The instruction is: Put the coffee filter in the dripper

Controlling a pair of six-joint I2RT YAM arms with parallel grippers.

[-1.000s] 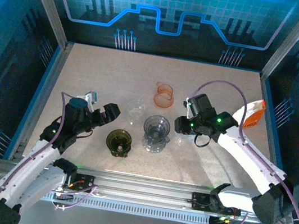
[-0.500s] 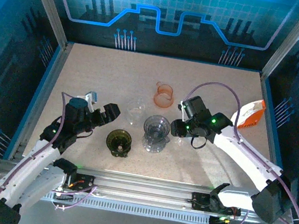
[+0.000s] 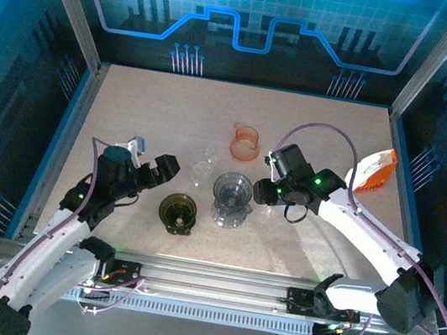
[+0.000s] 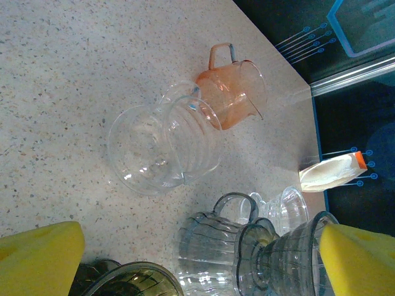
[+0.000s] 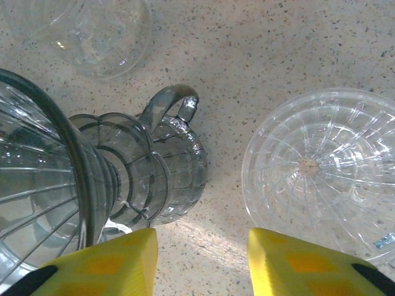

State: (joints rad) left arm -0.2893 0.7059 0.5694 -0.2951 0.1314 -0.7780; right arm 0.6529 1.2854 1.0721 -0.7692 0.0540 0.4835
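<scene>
A grey glass dripper (image 3: pixel 234 190) stands on a grey ribbed cup (image 5: pixel 163 166) at mid-table; its wide rim (image 5: pixel 37 166) takes up the left of the right wrist view. My right gripper (image 3: pixel 269 190) hovers just right of it, open, its yellow fingers (image 5: pixel 105 262) over bare table beside the cup. My left gripper (image 3: pixel 163 171) is open wide to the left, its yellow fingertips (image 4: pixel 37 256) framing the grey dripper (image 4: pixel 290 253). A flat white piece with an orange end (image 3: pixel 374 170) lies at the right edge; I cannot tell whether it is the coffee filter.
An olive dripper (image 3: pixel 177 211) sits in front of the left gripper. A clear dripper (image 3: pixel 202 167) and an orange jug (image 3: pixel 244 143) stand behind. Another clear dripper (image 5: pixel 321 166) lies right of the grey cup, under the right wrist.
My right gripper has moved a little left, closer to the grey dripper, and its jaws have spread slightly. The left arm has not moved.
</scene>
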